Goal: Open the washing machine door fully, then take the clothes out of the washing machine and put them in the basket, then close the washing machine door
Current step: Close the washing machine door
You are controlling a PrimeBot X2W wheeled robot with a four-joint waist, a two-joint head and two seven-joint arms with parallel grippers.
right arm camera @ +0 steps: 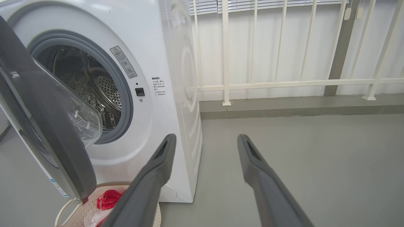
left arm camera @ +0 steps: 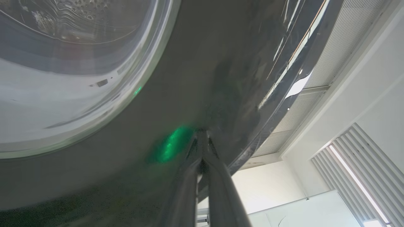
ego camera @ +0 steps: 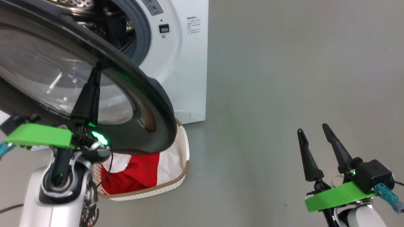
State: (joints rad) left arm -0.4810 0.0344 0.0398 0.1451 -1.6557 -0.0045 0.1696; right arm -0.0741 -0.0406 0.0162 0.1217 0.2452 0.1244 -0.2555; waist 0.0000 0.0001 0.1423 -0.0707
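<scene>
The door stands swung out from the washer, and its lower edge hangs over the basket. The left jaws are pressed together with nothing between them. Their fingers rise to the door's outer face, and the tips touch the glossy black rim just beside the glass, where a green glow reflects. The basket sits on the floor, close against the foot of the washer's front and partly hidden under the door in the head view. The clothes lie inside it, a red piece bunched up with a white one. The right jaws are spread wide and hold nothing. Their fingers point up over bare floor, well apart from the washer, to its right. In the right wrist view the steel drum shows through the grey ring behind the open door.
</scene>
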